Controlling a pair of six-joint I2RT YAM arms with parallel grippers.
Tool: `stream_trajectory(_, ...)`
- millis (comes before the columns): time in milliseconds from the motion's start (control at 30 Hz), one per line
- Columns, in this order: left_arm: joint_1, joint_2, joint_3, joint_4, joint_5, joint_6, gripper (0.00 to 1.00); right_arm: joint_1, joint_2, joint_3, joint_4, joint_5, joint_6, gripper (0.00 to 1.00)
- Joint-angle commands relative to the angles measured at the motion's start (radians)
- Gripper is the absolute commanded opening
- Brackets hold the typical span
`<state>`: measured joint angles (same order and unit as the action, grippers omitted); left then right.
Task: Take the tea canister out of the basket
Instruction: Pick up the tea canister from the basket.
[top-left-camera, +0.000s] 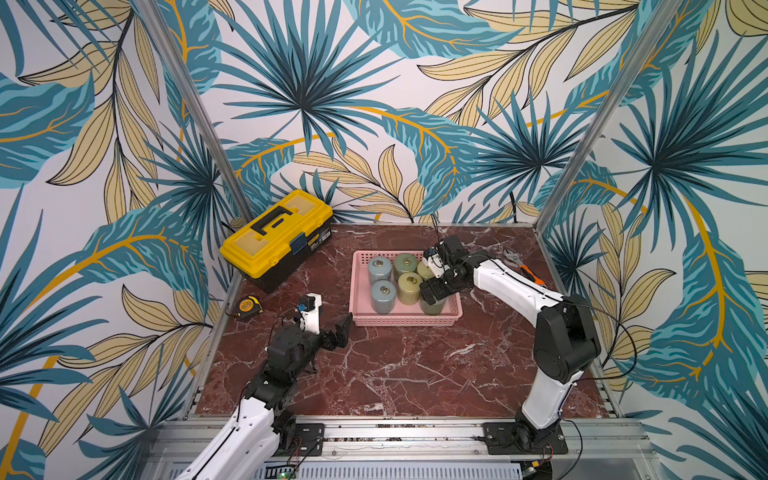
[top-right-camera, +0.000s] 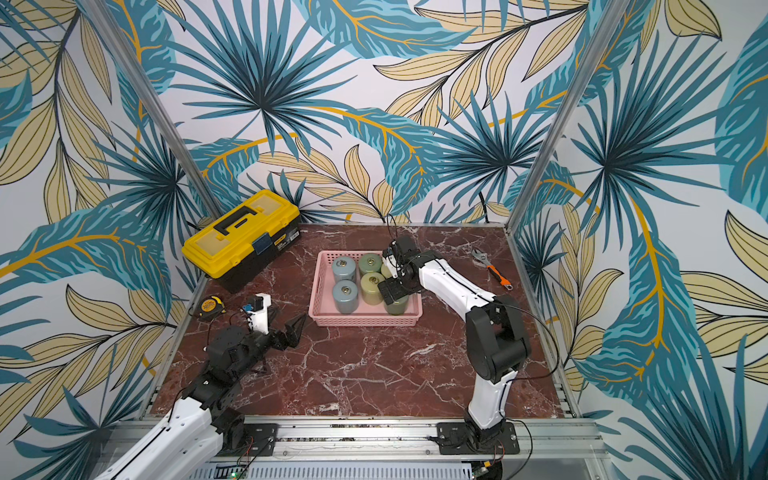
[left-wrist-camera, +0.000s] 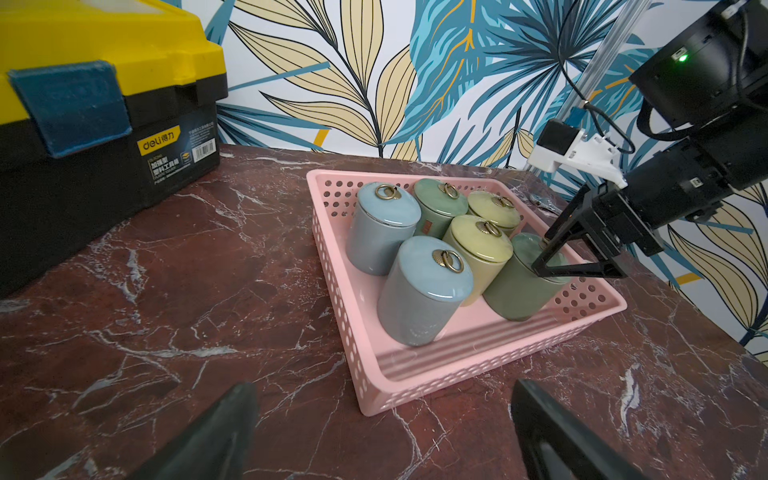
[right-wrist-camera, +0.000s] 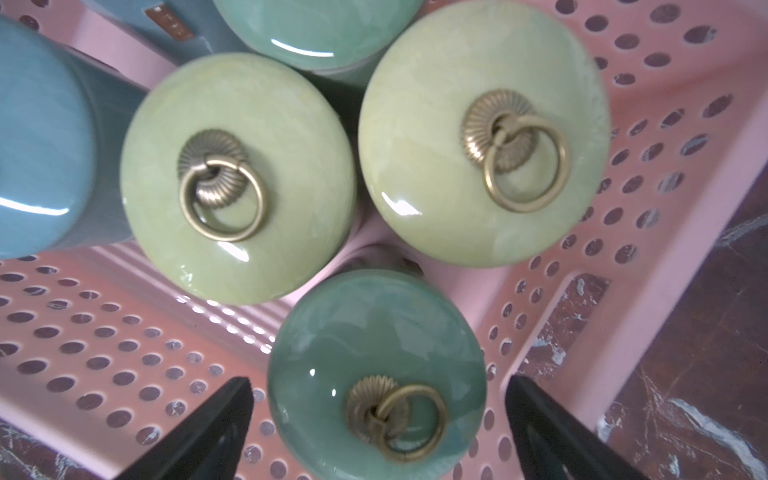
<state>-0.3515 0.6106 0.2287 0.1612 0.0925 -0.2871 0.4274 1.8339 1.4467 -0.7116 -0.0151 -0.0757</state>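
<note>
Green canister (right-wrist-camera: 376, 353) upright, straight beneath the right tool (top-left-camera: 436, 293).
Left tool (top-left-camera: 337, 330), spread, hangs off the near-left corner of the basket (top-left-camera: 399, 321), set toward the tabletop's (top-left-camera: 415, 374) back edge; the canister fills its near-right corner, right tool's jaws spread astride it.

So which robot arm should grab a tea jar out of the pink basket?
The right one. The right gripper hangs open over the dark green canister in the basket, a finger on each side. The left gripper is open too, but outside the basket.
</note>
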Motion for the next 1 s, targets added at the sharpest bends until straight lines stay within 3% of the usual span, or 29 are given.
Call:
stream_trajectory(0, 0.006, -0.007, -0.026, 0.023, -0.006, 0.008, 1.0, 0.007, 0.026, 0.019, -0.01, 0.02, 0.001, 0.99)
stream_trajectory(733, 0.006, -0.005, -0.026, 0.023, -0.008, 0.008, 1.0, 0.013, 0.089, 0.025, 0.009, 0.02, 0.02, 0.93)
stream_trajectory(967, 0.005, -0.004, -0.026, 0.023, -0.009, 0.008, 1.0, 0.014, 0.091, 0.025, 0.008, 0.015, 0.023, 0.85)
